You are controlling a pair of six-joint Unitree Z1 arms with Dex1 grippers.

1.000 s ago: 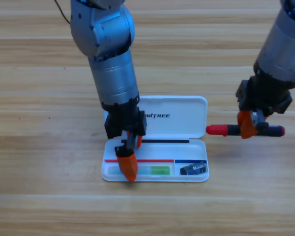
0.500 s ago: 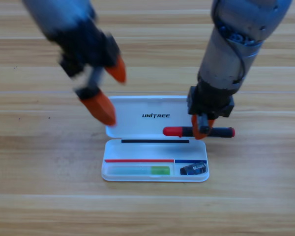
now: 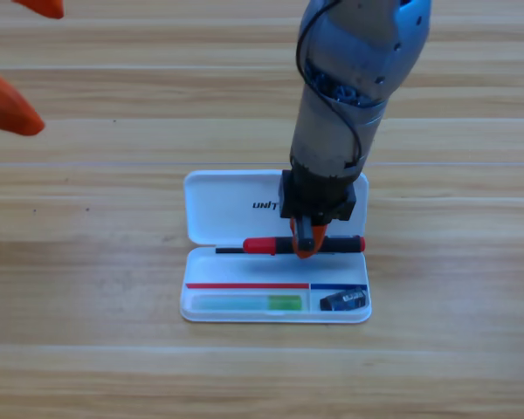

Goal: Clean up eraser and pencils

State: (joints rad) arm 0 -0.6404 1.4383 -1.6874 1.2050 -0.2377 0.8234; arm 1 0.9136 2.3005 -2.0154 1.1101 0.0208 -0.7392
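The white case (image 3: 211,202) lies open mid-table, lid toward the back. My right gripper (image 3: 305,243) points down over the case's hinge line, shut on the thick pencil (image 3: 266,245), which has a red end and black barrel and lies level, left to right. In the tray's long front slot rests the pale green pencil (image 3: 249,303). At the tray's front right corner sits the dark eraser (image 3: 344,300) in its small compartment. Up in the top left corner, cut off by the edge, my left gripper (image 3: 24,61) shows two orange jaws spread apart, holding nothing.
Bare wooden table (image 3: 454,332) surrounds the case on all sides. The right arm's grey body (image 3: 354,78) comes down from the top middle and covers part of the lid.
The right gripper has carried the thick pencil left and down, from the case's right edge to over the hinge. The left gripper has drawn back to the top left corner.
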